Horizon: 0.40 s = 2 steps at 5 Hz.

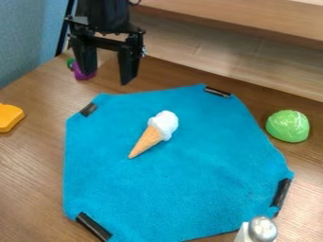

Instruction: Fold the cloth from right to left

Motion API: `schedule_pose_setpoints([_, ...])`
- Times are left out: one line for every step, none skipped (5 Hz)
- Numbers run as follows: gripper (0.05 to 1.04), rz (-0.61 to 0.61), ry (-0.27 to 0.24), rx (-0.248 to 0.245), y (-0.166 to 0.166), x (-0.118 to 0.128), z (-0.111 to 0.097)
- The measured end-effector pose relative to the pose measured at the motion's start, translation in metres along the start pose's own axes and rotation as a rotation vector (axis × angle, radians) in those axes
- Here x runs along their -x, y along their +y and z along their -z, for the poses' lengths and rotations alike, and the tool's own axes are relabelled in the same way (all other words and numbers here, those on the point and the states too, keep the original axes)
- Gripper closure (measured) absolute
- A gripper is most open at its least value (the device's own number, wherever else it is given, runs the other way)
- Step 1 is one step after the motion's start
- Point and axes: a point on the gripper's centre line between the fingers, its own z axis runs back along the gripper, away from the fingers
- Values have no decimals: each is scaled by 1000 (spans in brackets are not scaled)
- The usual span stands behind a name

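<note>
The blue cloth [183, 184] lies spread flat on the wooden table, with dark pieces at its corners. A toy ice cream cone [156, 132] rests on its upper middle part, white scoop toward the upper right. My gripper [107, 73] hangs above the table beyond the cloth's upper left edge, open, its two fingers apart and pointing down. Nothing is held between them, and it stands apart from the cloth.
A green round object [287, 126] sits right of the cloth. A purple toy [82, 71] is behind my gripper. An orange object [9, 117] lies at the left edge, a silver-topped shaker [262, 230] at the bottom right. A wooden ledge [252, 66] runs along the back.
</note>
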Motion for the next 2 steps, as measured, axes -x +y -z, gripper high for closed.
schedule_pose_setpoints([84,-2,27,4,-1,0,9])
schedule_pose_setpoints([84,44,22,23,-25,-7,20])
